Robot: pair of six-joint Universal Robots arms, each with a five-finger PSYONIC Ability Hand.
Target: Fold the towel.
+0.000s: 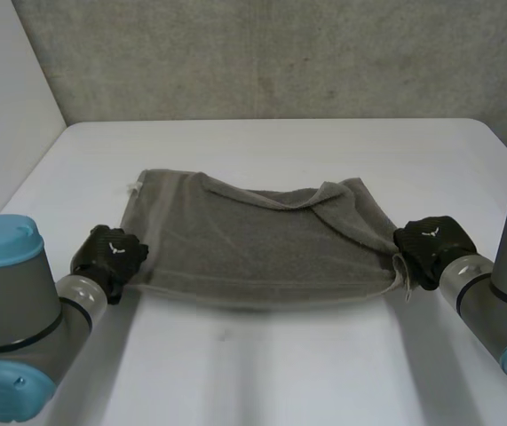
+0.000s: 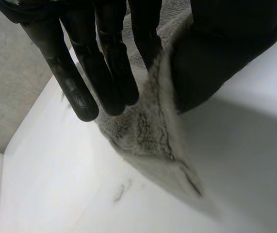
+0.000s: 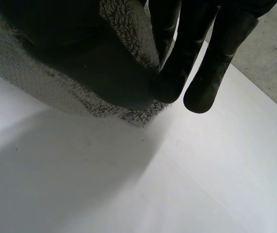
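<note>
Fingers (image 2: pixel 110 73) and thumbs of left hand (image 1: pixel 111 253) and right hand (image 1: pixel 431 241) are clamped on the near corners of the towel (image 1: pixel 253 248), whose near edge is held off the table (image 1: pixel 280 364), with the fold judged not yet made.

No words, numbers or brand names can be read anywhere. The only sign-like marks are in the head view. A small white emblem (image 1: pixel 116 249) stands on the back of the left hand (image 1: pixel 109 257), at the lower left of the frame. A like one sits on the back of the right hand (image 1: pixel 432 244), at the right edge. Each is a short curved stroke, too small to read as a letter. A small white tag (image 1: pixel 132 186) sticks out at the upper left corner of the towel (image 1: pixel 253 253); nothing on it is legible.
</note>
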